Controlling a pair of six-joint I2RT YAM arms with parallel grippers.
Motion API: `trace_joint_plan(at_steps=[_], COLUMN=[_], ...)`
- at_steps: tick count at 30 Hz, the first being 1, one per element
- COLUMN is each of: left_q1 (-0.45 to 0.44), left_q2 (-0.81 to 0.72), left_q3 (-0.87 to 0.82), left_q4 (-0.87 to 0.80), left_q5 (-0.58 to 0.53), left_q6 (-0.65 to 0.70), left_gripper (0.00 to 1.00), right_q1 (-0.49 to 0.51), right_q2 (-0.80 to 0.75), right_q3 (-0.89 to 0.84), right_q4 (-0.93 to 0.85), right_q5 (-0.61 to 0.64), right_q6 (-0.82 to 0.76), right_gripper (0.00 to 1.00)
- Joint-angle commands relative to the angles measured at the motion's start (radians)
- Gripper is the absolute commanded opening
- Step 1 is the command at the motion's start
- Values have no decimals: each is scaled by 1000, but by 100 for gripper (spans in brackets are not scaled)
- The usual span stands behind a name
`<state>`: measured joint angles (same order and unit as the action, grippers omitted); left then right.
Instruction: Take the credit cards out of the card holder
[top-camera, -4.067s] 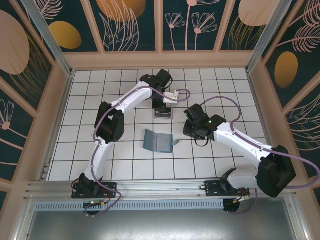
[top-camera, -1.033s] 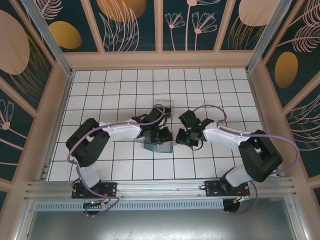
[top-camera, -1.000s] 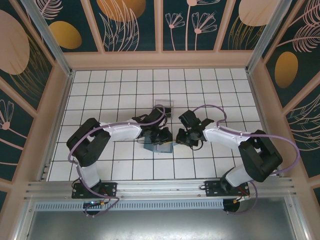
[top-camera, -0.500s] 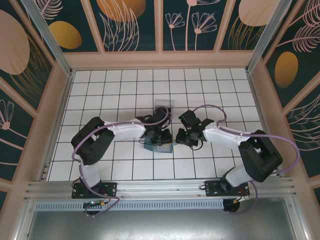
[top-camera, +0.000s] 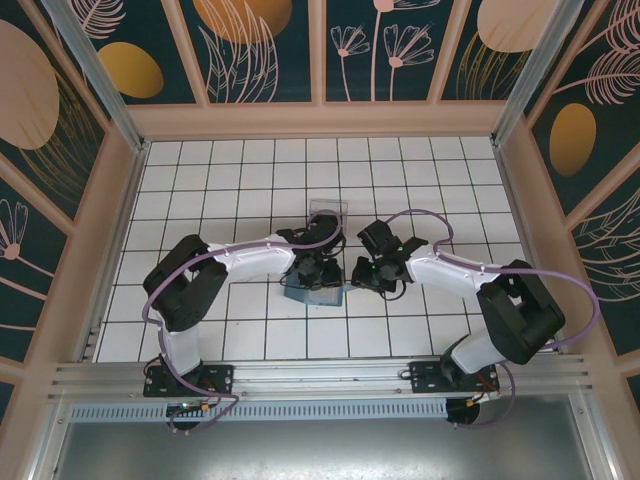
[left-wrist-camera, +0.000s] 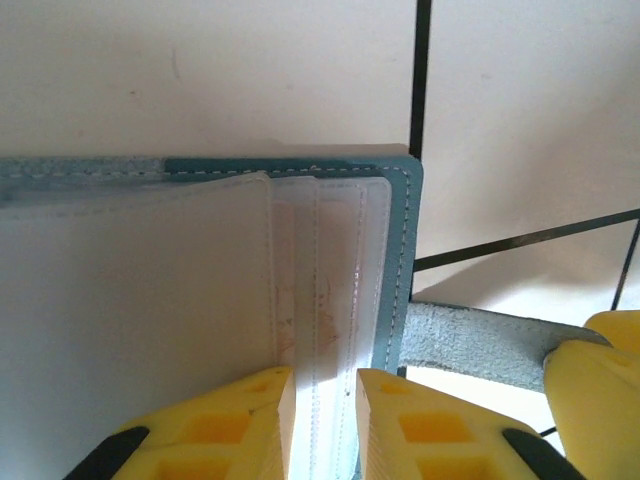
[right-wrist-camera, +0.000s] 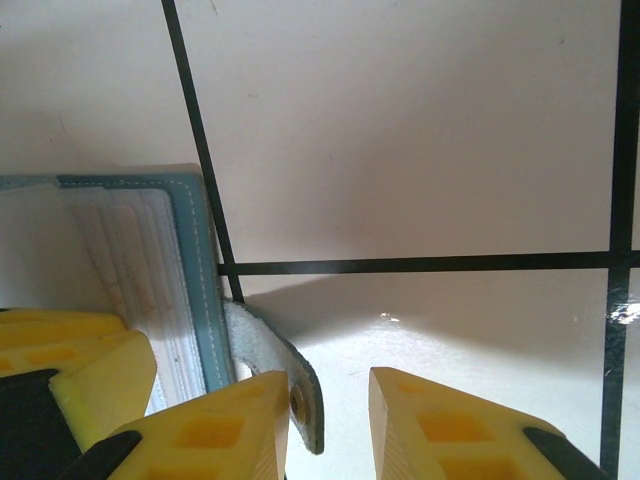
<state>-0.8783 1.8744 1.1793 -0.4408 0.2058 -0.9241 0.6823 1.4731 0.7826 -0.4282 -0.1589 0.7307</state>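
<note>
The largest risk is that the whole card holder (top-camera: 302, 294), lying open on the tiled table (right-wrist-camera: 420, 130) directly under both pincers, lifts or slides with a pull instead of giving up a card. It looks light and flat, and little seems to pin it. The left pincer (left-wrist-camera: 322, 390) stands over the holder's right-hand pocket panel with its jaws only narrowly apart. Pale layered edges (left-wrist-camera: 330, 290) run straight out beyond the gap. I see nothing clamped there, and I cannot tell which of those edges are credit cards and which are pocket lips. A close from here could therefore bite a pocket lip, or two layers at once, and drag the panel rather than free one card. The right pincer (right-wrist-camera: 330, 385), just outboard of that panel's teal border, is also narrowly apart and grips nothing. The grey strap (left-wrist-camera: 480, 345) with its snap (right-wrist-camera: 296, 402) lies against the finger nearer the holder. If the strap is the only hold-down, it may flex or slip free, letting the holder swing toward the left pincer. The smallest worry is that the two pincers' yellow fingers (right-wrist-camera: 70, 370) sit close beside each other and could knock.
</note>
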Motion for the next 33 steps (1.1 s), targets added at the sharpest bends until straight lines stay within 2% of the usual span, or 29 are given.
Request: trace_joint_plan(at_steps=[1, 7, 14, 33], left_q1=[-12, -25, -27, -37], left_q2=[30, 43, 51, 85], left_q3=[44, 102, 112, 233], left_q4=[-131, -213, -241, -467], left_q5=[-83, -152, -169, -352], left_q6=[32, 50, 60, 100], left_gripper=[30, 32, 32, 34], right_q1=[2, 2, 2, 3], right_q2=[-20, -16, -8, 13], right_q3=[-19, -15, -13, -7], right_q4=[8, 9, 25, 35], right_q5=[-1, -3, -15, -23], right_q6=[-14, -18, -18, -25], right_gripper=[28, 28, 29, 29])
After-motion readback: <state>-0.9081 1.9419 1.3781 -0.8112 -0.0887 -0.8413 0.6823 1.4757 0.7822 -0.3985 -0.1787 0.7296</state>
